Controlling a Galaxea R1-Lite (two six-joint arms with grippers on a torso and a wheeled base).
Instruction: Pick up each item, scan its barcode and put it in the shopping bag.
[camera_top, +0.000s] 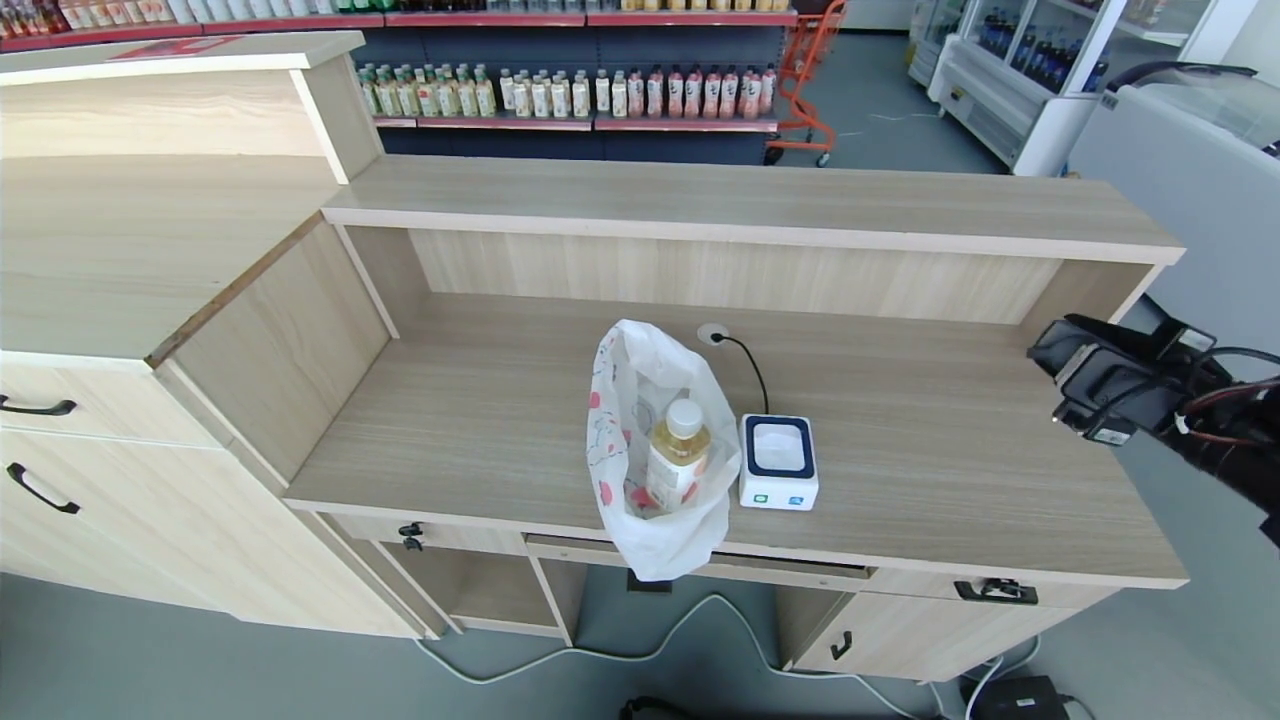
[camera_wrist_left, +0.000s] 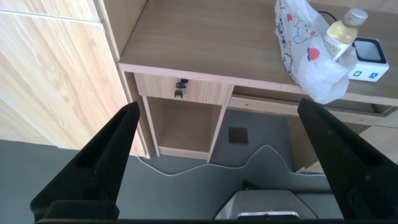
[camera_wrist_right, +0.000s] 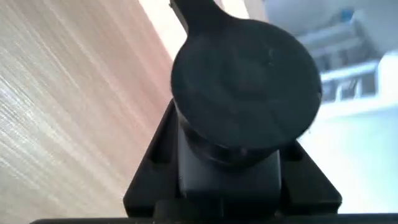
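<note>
A white shopping bag with red prints stands open near the counter's front edge. Inside it a bottle of yellow drink with a white cap stands upright. A white barcode scanner sits right beside the bag, its black cable running to a hole at the back. My right gripper hangs off the counter's right end, level with the upper shelf. My left gripper is open and holds nothing, low in front of the counter's left part, with the bag, bottle and scanner farther off.
A raised shelf runs along the counter's back. A taller cabinet with black drawer handles stands to the left. A key hangs in a drawer lock under the front edge. White cable trails on the floor.
</note>
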